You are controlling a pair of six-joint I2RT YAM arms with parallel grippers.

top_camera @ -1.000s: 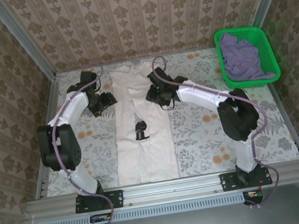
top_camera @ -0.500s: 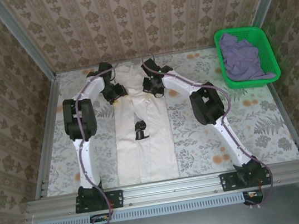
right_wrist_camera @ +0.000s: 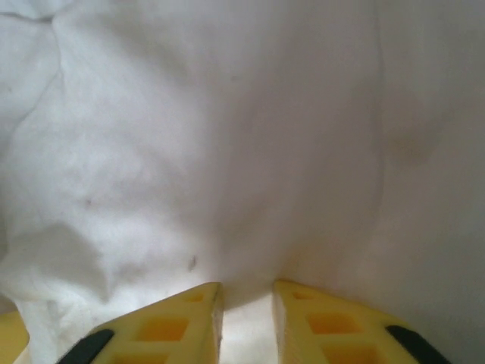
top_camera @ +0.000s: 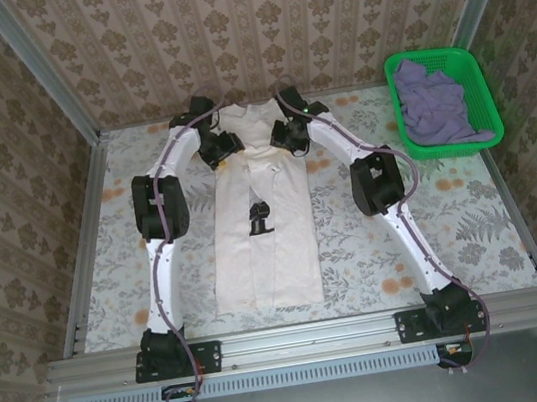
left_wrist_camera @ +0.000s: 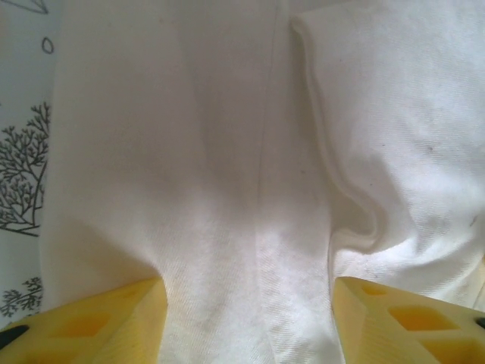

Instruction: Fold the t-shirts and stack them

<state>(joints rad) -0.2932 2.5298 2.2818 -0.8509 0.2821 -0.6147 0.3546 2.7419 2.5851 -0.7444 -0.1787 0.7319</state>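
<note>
step: fold of cream t-shirt (top_camera: 261, 232), flat well left of green basket (top_camera: 429, 54) | lavender t-shirt (top_camera: 436, 105): in basket | left gripper (left_wrist_camera: 248, 284): wide over cloth | right gripper (right_wrist_camera: 246, 287): narrow, pinching cloth | next: likely needs left closing before any lift

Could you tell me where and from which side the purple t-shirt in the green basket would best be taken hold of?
Probably from straight above, on the raised crumpled folds near the middle of the purple t-shirt. It lies bunched inside the green basket, whose walls stand around it and block any sideways approach, and the bunched ridges give a claw something to pinch.
</note>
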